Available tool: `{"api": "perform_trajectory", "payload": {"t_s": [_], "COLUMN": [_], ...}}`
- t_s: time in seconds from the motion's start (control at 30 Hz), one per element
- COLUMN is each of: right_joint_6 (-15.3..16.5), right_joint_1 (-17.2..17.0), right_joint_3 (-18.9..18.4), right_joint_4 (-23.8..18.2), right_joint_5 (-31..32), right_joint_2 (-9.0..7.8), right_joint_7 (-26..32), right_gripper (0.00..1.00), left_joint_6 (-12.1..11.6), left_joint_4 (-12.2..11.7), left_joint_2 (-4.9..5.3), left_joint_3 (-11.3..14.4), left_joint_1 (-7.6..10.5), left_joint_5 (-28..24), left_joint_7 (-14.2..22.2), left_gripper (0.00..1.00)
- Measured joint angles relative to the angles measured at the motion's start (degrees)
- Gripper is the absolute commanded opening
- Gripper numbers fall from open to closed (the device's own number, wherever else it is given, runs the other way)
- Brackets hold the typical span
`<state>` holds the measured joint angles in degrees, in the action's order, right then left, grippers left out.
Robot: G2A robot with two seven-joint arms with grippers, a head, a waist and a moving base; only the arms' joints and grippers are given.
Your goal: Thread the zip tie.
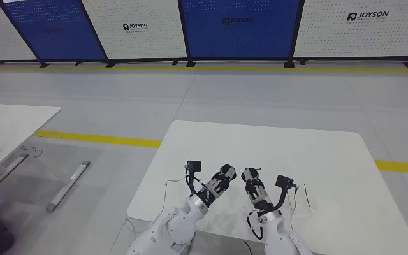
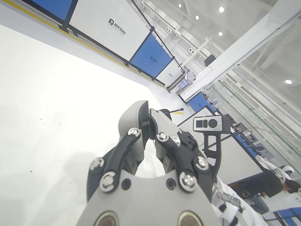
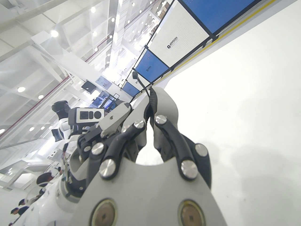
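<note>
The right pincer [image 3: 150, 96] is pressed together on the zip tie [image 3: 141, 83], whose head end pokes past its tips above the white surface [image 1: 268, 146]. The left pincer [image 2: 149, 114], just beside, is pressed together too; on what, I cannot tell. The tie looks light, thin, springy: best gripped near its end.

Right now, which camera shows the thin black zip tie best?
The right wrist view: the thin black zip tie sticks out of the shut right claw, its head end plain to see. The left wrist view shows its small far end, farther off. In the top view it is just a small, thin dark line.
</note>
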<state>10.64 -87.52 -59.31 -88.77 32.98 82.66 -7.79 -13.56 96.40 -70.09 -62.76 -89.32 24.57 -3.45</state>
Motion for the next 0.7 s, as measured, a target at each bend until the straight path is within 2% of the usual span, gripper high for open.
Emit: {"api": "perform_trajectory", "payload": {"t_s": [0.03, 0.07, 0.1, 0.3, 0.57, 0.6, 0.63, 0.67, 0.7], "right_joint_6": [-0.02, -0.04, -0.06, -0.04, 0.25, 0.28, 0.28, 0.28, 0.28], "right_joint_1": [-0.01, -0.01, -0.02, -0.01, 0.19, 0.20, 0.20, 0.20, 0.20], "right_joint_3": [-0.03, -0.06, -0.08, -0.11, -0.12, -0.12, -0.13, -0.15, -0.20], "right_joint_4": [0.00, 0.00, 0.00, 0.06, 0.13, 0.15, 0.16, 0.16, 0.17], "right_joint_5": [0.00, 0.00, -0.01, -0.05, -0.12, -0.17, -0.20, -0.24, -0.30], "right_joint_2": [0.00, 0.00, 0.00, 0.00, 0.01, 0.01, 0.01, 0.01, 0.01], "right_joint_7": [-0.06, -0.09, -0.11, -0.05, -0.02, -0.04, -0.07, -0.08, -0.09], "right_gripper": [0.00, 0.00, 0.00, 0.00, 0.00, 0.00, 0.00, 0.00, 0.00], "left_joint_6": [0.07, 0.15, 0.24, 0.40, 0.97, 1.01, 1.02, 1.03, 1.03], "left_joint_4": [-0.03, -0.06, -0.12, -0.32, -1.04, -1.08, -1.11, -1.12, -1.14], "left_joint_2": [-0.01, -0.02, -0.04, -0.08, -0.20, -0.21, -0.22, -0.22, -0.23], "left_joint_3": [0.01, 0.02, 0.06, 0.27, 0.97, 1.01, 1.03, 1.04, 1.05], "left_joint_1": [0.01, 0.03, 0.06, 0.20, 0.73, 0.79, 0.82, 0.85, 0.88], "left_joint_5": [-0.05, -0.09, -0.10, 0.12, 0.70, 0.71, 0.71, 0.72, 0.72], "left_joint_7": [-0.07, -0.14, -0.22, -0.21, 0.21, 0.22, 0.21, 0.19, 0.16], "left_gripper": [0.40, 0.42, 0.49, 0.45, 0.17, 0.11, 0.11, 0.00, 0.00]}}
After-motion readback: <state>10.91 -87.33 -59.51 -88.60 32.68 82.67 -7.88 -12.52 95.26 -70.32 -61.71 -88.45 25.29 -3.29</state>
